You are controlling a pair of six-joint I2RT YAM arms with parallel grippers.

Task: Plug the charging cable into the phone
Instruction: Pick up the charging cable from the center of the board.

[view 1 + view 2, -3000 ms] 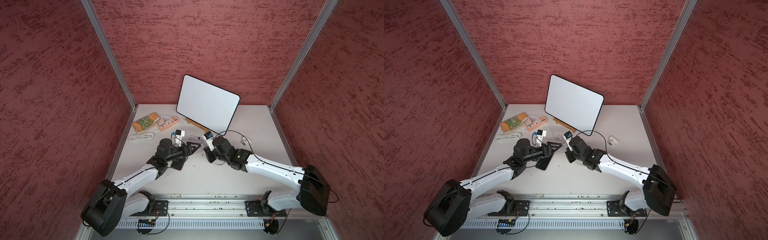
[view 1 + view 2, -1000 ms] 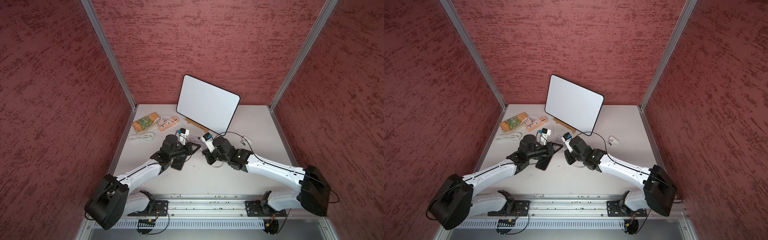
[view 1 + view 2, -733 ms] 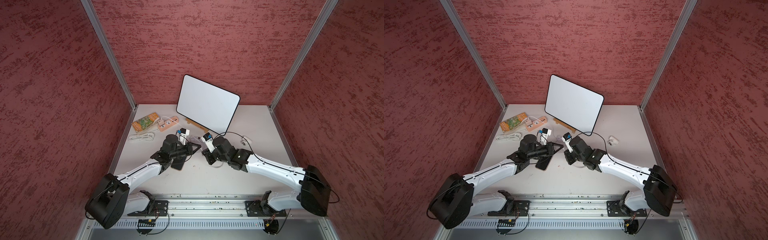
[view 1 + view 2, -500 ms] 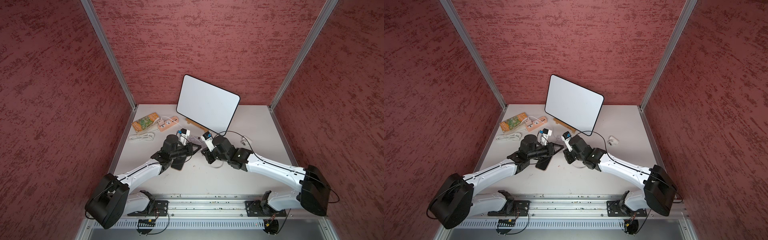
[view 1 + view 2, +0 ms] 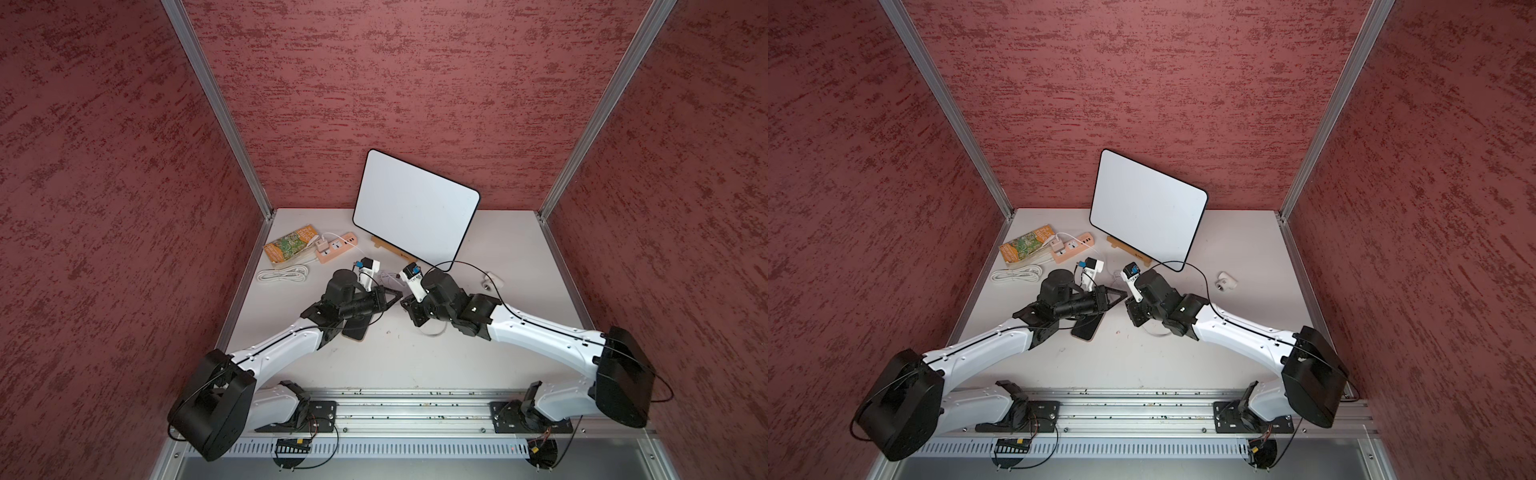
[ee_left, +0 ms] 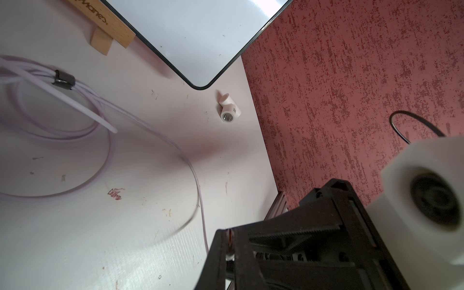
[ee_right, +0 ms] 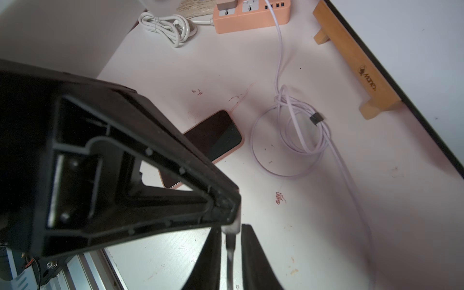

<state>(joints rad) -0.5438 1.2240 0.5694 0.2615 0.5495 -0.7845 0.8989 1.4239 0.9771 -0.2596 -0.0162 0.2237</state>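
- Currently left gripper and right gripper meet tip to tip above the middle of the desk, slightly toward its back edge.
- left gripper: fingers pressed together, pinching the charging cable near its plug end. A short white piece sticks out past the tips.
- right gripper: fingers slightly spread, one on each side of that cable end. A thin gap shows on both sides, so it has no grip.
- charging cable starts at the power strip near the back-left corner. It lies in a loose coil on the desk, held by a black clip, then rises to the grippers.
- phone lies flat, screen up, left of the desk's centre and partly under the left arm. The plug end is clear of it, not inserted.
- board leans on a wooden stand at the back edge.
- folded white cord and orange-green packet sit by the left edge, near the back.
- small white fitting lies toward the right edge.
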